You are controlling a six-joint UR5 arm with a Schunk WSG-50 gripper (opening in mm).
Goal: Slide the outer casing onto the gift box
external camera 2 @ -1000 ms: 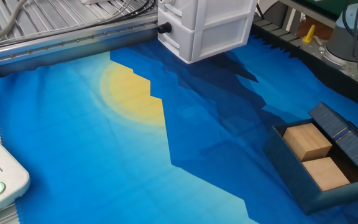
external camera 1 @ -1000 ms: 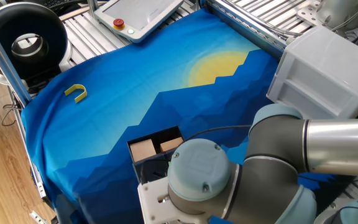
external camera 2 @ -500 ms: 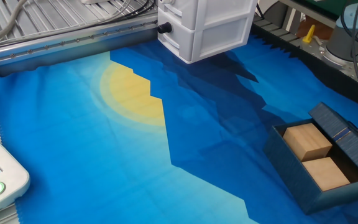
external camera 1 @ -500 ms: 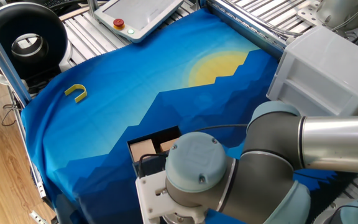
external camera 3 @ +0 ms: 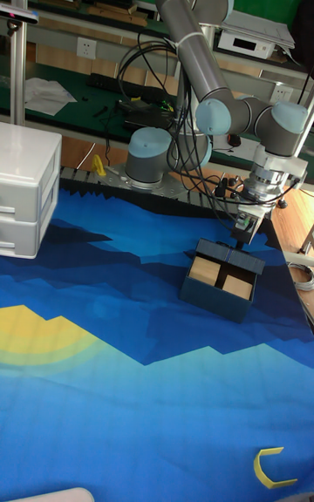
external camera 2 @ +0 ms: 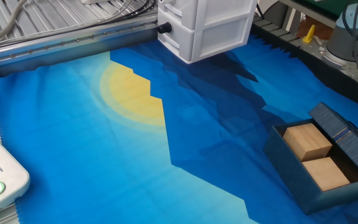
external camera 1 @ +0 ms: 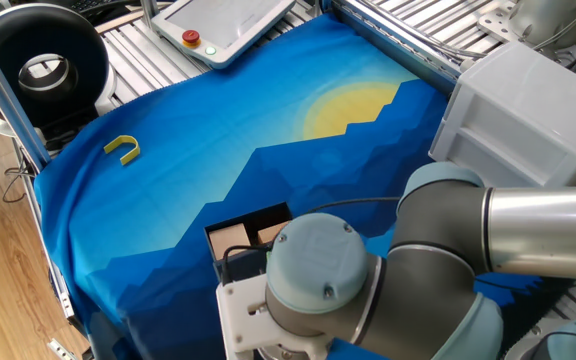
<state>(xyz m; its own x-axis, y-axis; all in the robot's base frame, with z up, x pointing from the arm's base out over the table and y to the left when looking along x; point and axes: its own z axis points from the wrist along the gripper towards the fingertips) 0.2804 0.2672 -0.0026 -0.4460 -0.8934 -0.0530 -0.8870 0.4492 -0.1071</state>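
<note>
The gift box [external camera 2: 289, 163] is a dark square tray on the blue cloth, holding two tan blocks [external camera 2: 307, 141]. It also shows in the tall fixed view [external camera 3: 215, 287], and partly behind the arm in one fixed view [external camera 1: 248, 215]. The outer casing [external camera 2: 342, 131] is a dark sleeve lying over the tray's far edge, tilted [external camera 3: 228, 254]. My gripper [external camera 3: 239, 238] points down at that far edge, right at the casing. Its fingers are too small to read. The arm's big joint [external camera 1: 313, 275] hides it in one fixed view.
A white plastic drawer bin [external camera 2: 207, 25] stands at the cloth's back edge. A yellow U-shaped piece [external camera 1: 123, 149] lies near the opposite side of the cloth. A white pendant with a red button [external camera 1: 228, 25] sits beyond the cloth, and a metal rail [external camera 2: 61, 46] runs along its edge.
The arm's wrist joint has shifted slightly left over the box. The gift box and the casing have not moved.
</note>
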